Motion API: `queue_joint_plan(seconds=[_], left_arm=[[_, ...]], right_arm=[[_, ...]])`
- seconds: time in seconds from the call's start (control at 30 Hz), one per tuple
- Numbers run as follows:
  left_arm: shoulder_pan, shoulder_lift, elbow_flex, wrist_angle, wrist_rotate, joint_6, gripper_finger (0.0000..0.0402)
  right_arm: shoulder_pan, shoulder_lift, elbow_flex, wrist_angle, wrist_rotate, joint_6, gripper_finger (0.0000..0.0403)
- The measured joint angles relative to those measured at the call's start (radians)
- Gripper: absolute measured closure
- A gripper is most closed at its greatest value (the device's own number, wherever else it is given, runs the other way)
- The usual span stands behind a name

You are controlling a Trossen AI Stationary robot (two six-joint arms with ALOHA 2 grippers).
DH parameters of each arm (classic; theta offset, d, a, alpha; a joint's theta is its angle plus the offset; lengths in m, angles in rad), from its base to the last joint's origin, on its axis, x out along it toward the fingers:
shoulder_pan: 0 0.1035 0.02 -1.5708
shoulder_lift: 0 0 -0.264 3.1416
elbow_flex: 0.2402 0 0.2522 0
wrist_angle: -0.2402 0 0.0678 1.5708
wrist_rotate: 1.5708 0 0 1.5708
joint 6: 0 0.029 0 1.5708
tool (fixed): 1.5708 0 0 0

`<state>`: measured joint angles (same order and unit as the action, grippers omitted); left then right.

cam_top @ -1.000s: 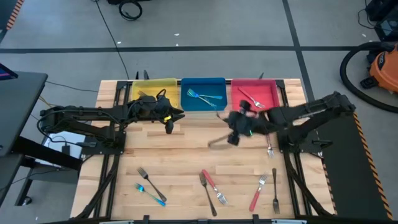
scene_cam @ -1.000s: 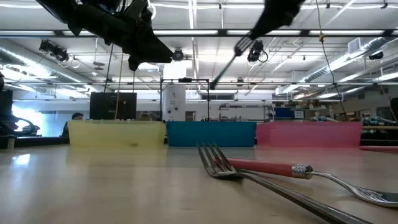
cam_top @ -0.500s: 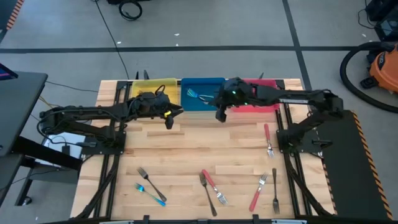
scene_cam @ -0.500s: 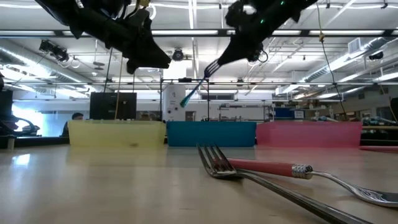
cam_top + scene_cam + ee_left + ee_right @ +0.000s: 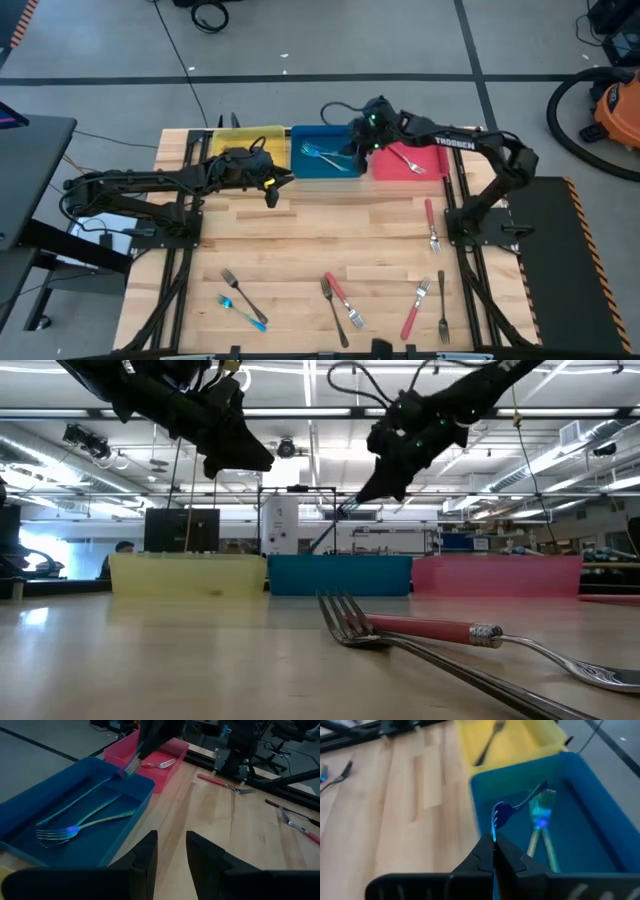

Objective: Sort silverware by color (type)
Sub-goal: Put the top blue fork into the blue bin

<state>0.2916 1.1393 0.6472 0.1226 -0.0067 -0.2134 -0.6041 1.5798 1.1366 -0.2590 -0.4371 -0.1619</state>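
A grey concrete floor crossed by dark seam lines is seen around the light wooden slatted table. A coiled black cable is laid on the floor beyond the table, and an orange and black shop vacuum is parked at the right. A dark desk corner is seen at the left. In the low view, long ceiling strip lights are lit over a large workshop hall.

Wooden table, bins, forks
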Motion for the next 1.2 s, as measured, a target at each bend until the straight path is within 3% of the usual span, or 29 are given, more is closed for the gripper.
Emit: queue_joint_plan(seconds=[0.3, 0.83, 1.2], left_arm=[[-0.001, 0.0, 0.0, 0.057, 0.0, 0.015, 0.0299], [-0.003, 0.0, 0.0, 0.059, 0.0, -0.012, 0.0299], [-0.003, 0.0, 0.0, 0.05, 0.0, -0.029, 0.0299]], right_arm=[[-0.115, 0.166, 0.001, 0.084, -0.169, -0.01, 0.0398], [-0.109, 0.2, 0.0, 0.07, -0.154, 0.08, 0.0366], [-0.084, 0.2, 0.0, 0.059, -0.047, 0.02, 0.0339]])
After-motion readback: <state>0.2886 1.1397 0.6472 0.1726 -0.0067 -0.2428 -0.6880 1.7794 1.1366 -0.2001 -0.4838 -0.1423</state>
